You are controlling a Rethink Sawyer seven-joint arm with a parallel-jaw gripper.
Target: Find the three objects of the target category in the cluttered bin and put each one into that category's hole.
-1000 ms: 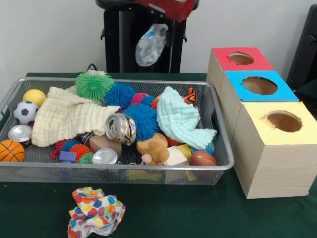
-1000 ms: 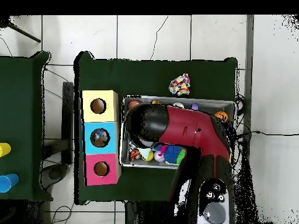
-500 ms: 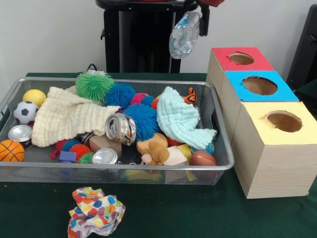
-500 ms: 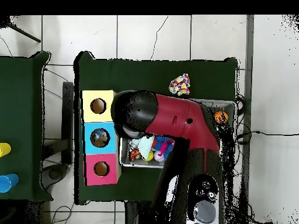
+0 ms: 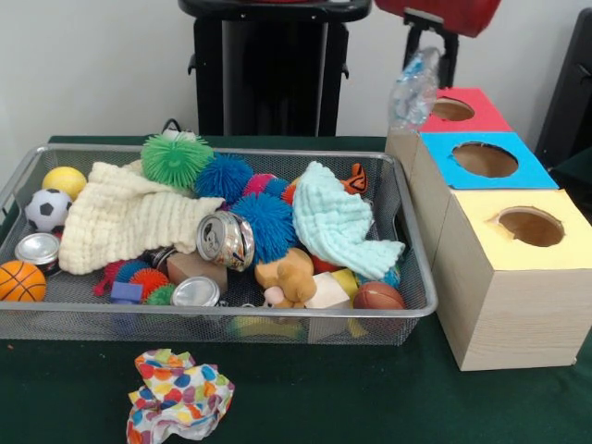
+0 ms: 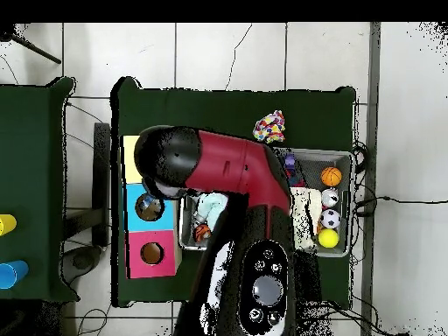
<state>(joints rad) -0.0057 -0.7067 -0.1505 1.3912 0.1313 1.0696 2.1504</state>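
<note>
Now, from near to far.
Cloth: a crumpled cloth with colored dots [image 5: 178,393] lies on the green table [image 5: 370,398], just in front of the bin.
Bin: the wire bin [image 5: 213,324] is full of toys and things.
Front of bin: a basketball [image 5: 20,281], a shiny can [image 5: 196,292] standing up, a tan stuffed toy [image 5: 287,276], a white block [image 5: 328,291] and a small brown football [image 5: 378,296].
Middle of bin: a dented can [image 5: 227,240] lies on its side beside a blue spiky ball [image 5: 266,222]. A cream cloth [image 5: 129,217] is spread on one side and a mint cloth [image 5: 340,227] on the other.
Back of bin: a soccer ball [image 5: 46,209], a yellow ball [image 5: 64,179] and a green spiky ball [image 5: 176,158].
Boxes: three wooden boxes stand in a row beside the bin. The yellow box [image 5: 518,277] is closest, then the blue box [image 5: 481,159], then the red box [image 5: 450,109]. Each has a round hole on top.
Bottle: a squashed clear plastic bottle [image 5: 413,89] hangs in the air, above the far corner of the bin and just beside the red box.
My gripper: my gripper [image 5: 435,39] pinches the top of the bottle. From above, my arm [image 6: 219,171] reaches over the boxes.
</note>
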